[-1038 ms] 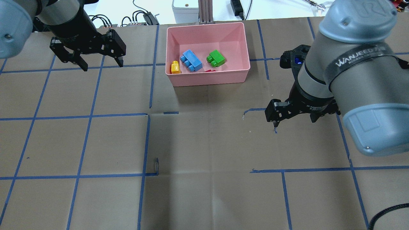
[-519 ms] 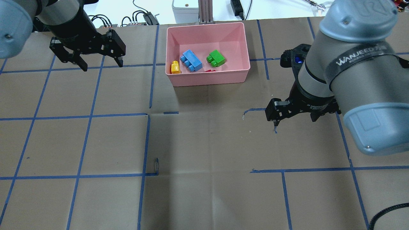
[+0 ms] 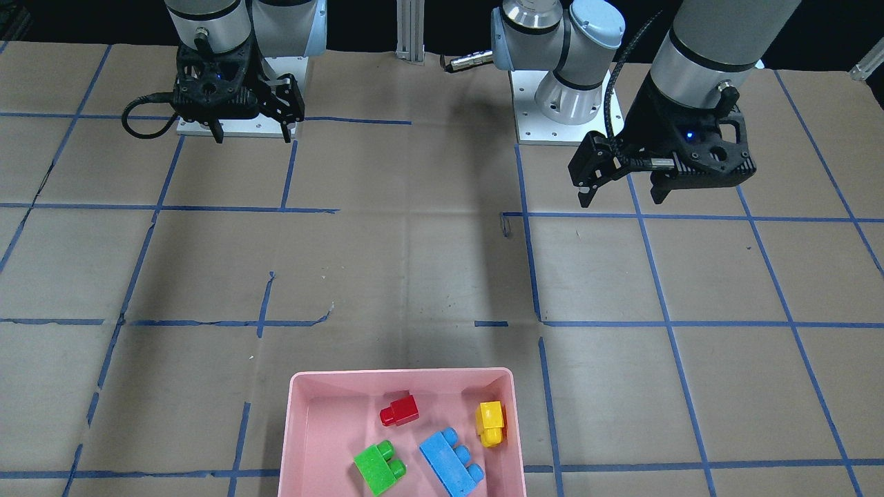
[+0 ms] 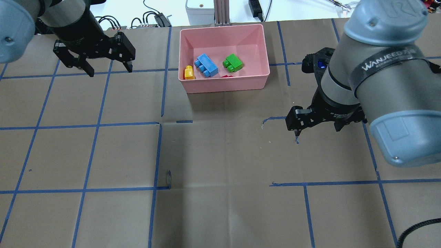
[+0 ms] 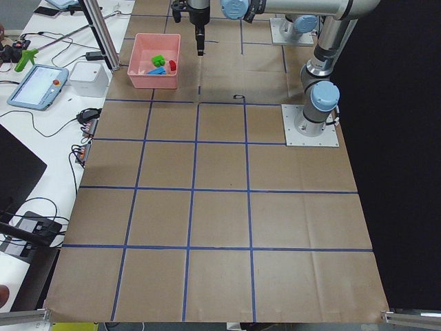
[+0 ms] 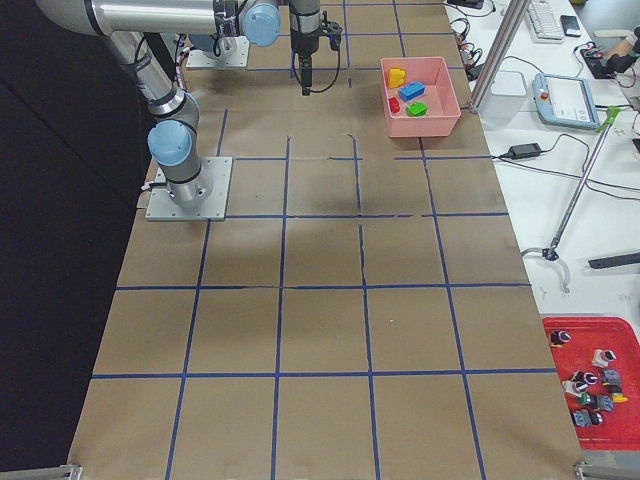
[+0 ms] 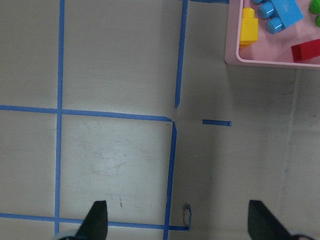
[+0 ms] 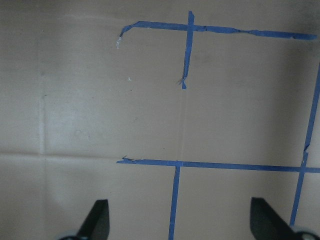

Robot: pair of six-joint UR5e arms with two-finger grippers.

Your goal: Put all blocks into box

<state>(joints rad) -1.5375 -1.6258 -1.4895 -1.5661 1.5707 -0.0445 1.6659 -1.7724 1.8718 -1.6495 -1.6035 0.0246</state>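
Observation:
The pink box (image 4: 224,27) stands at the far middle of the table, at the bottom middle in the front view (image 3: 400,373). All four blocks lie inside it: yellow (image 4: 188,72), blue (image 4: 206,65), green (image 4: 232,63) and red (image 3: 399,410), the red one mostly hidden behind the box's near wall in the overhead view. My left gripper (image 4: 111,71) is open and empty, raised well left of the box. My right gripper (image 4: 317,131) is open and empty, raised to the right of and nearer than the box. The left wrist view shows the box corner (image 7: 260,61) with the yellow block (image 7: 248,31).
Brown paper with a blue tape grid (image 4: 158,155) covers the table. Cables and a grey unit (image 4: 200,12) lie beyond the far edge behind the box. The arm bases (image 3: 559,103) stand at the robot's side.

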